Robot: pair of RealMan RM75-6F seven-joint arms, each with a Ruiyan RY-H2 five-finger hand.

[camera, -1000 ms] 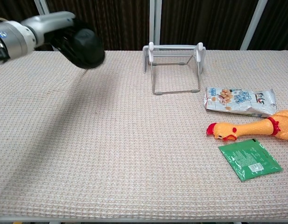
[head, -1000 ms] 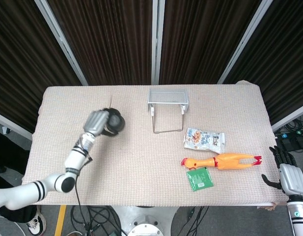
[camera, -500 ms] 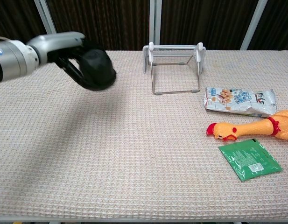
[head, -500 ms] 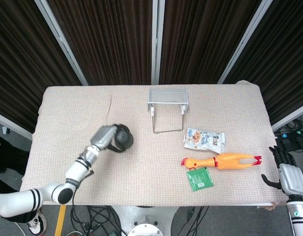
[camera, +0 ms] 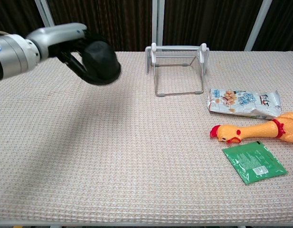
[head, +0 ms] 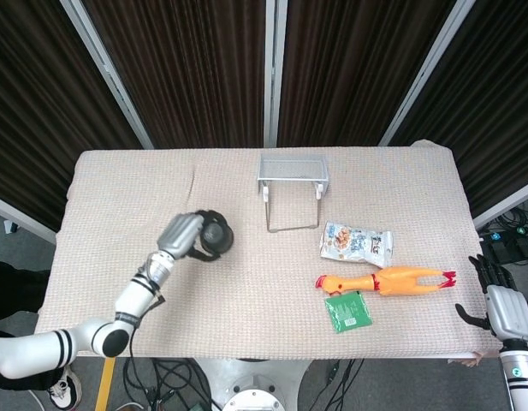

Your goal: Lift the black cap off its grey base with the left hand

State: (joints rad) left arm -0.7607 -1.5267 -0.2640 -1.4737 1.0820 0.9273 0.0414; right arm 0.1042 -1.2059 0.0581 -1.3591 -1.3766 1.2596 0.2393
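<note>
the left hand (head: 185, 233) is closed around the black cap (head: 215, 237), holding it up clear of the worktop (head: 246, 291) over its left half, nearer the far edge than the near one. in the chest view the hand (camera: 65, 40) grips the cap (camera: 101, 63) from the left, dark fingers (camera: 77, 66) wrapped along its side. the grey base cannot be made out in either view. further right, near the middle of the far edge, a wire rack (head: 292, 184) stands upright. toward the right edge lie a snack bag (head: 356, 243), a rubber chicken (head: 383, 280) just nearer than it, and a green packet (head: 348, 311) touching the chicken's head end. the right hand (head: 506, 306) hangs beyond the near right corner, off the worktop, fingers apart and holding nothing.
</note>
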